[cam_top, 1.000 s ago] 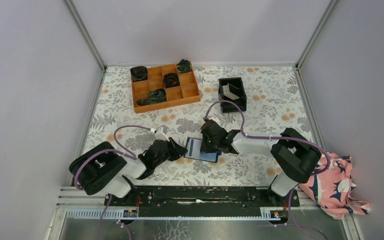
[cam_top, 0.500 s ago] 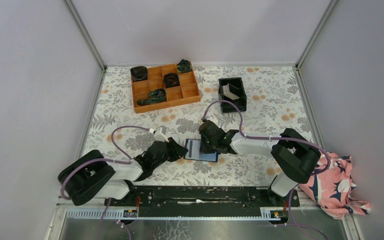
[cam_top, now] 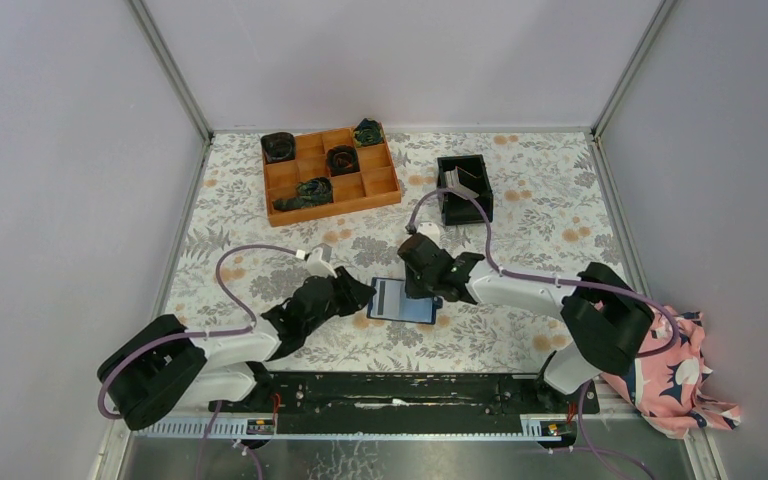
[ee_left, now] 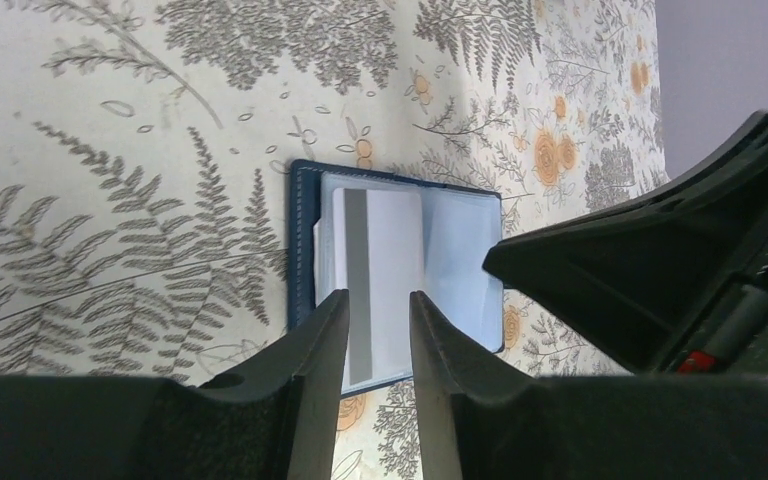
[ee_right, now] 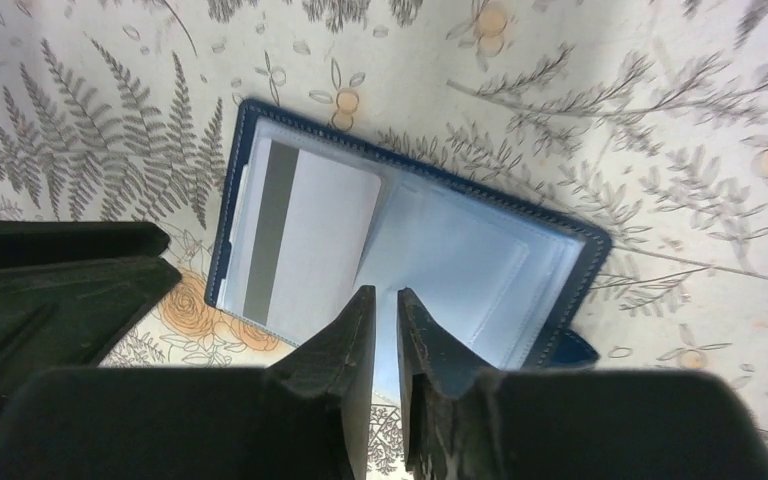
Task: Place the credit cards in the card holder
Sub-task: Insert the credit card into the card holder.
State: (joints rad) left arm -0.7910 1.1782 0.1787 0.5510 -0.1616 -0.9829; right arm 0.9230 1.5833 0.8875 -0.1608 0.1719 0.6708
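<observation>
The card holder (cam_top: 403, 300) lies open on the floral table, navy rim and light blue inside. A grey credit card (ee_left: 375, 265) with a dark stripe sits in its left half, seen too in the right wrist view (ee_right: 305, 240). My left gripper (cam_top: 360, 293) is at the holder's left edge, its jaws slightly apart and empty, pointing at the card (ee_left: 378, 295). My right gripper (cam_top: 422, 290) is over the holder's middle fold (ee_right: 386, 290), its jaws nearly closed and empty. The holder shows in both wrist views (ee_left: 460, 250) (ee_right: 480, 260). More silver cards (cam_top: 457, 180) stand in a black bin.
The black square bin (cam_top: 478, 200) stands behind the holder on the right. An orange compartment tray (cam_top: 380, 190) with dark rolled items is at the back left. A pink floral cloth (cam_top: 670, 370) lies off the table's right front corner. Grey walls enclose the table.
My left gripper has risen a little, staying by the holder's left edge. My right gripper has risen a little and shifted slightly away over the holder. The holder has stayed put.
</observation>
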